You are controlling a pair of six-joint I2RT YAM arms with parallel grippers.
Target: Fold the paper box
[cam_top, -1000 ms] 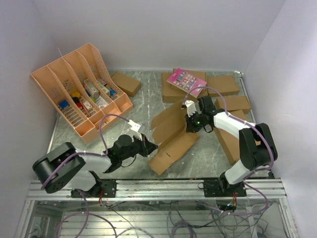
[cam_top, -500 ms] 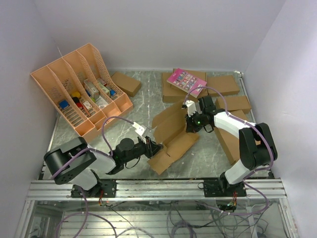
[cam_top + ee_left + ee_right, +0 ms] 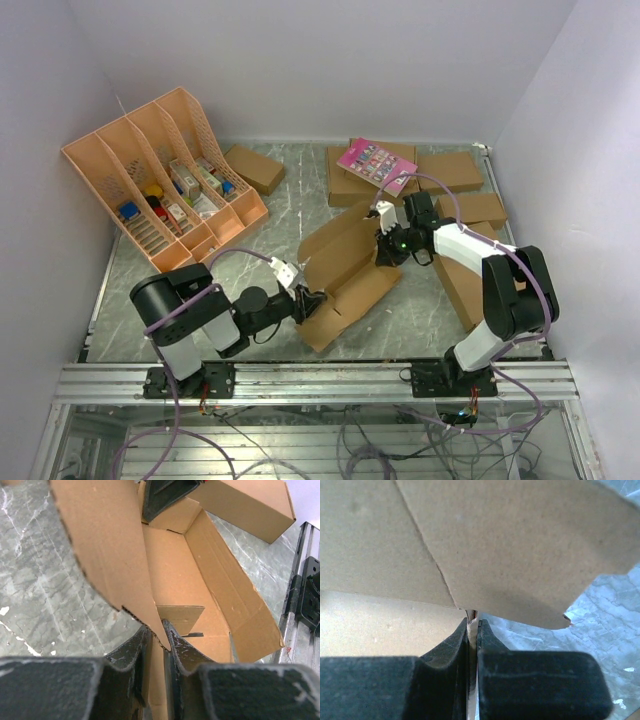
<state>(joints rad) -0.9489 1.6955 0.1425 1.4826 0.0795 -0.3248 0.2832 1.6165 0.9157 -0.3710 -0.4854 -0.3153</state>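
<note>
The left gripper [image 3: 157, 636] had its two black fingers [image 3: 131, 652] a little apart, astride the low corner of a raised cardboard panel. A dark gap showed beside the sheet, so it looked loosened and not pinching. The right gripper [image 3: 472, 626] was clenched on a thin edge of the same cardboard at the far side. Between them, in the middle of the grey marbled table [image 3: 290, 200], lay the paper box [image 3: 350, 292], a plain brown die-cut cardboard sheet that was only half formed. One long panel was lifted, the near long wall leaned outward, and a small end flap stood inside. I judged that the step in hand was the raising of the long walls. The next move probably called for the left gripper to take or push its panel upright while the right one held, and then the end flaps could be tucked. There were two grippers and one sheet being folded. Behind it and to the right were at least five closed brown cardboard boxes [image 3: 450, 172], one of them carrying one pink card [image 3: 375, 165]. One peach plastic file rack [image 3: 205, 120] stood at the far left.
</note>
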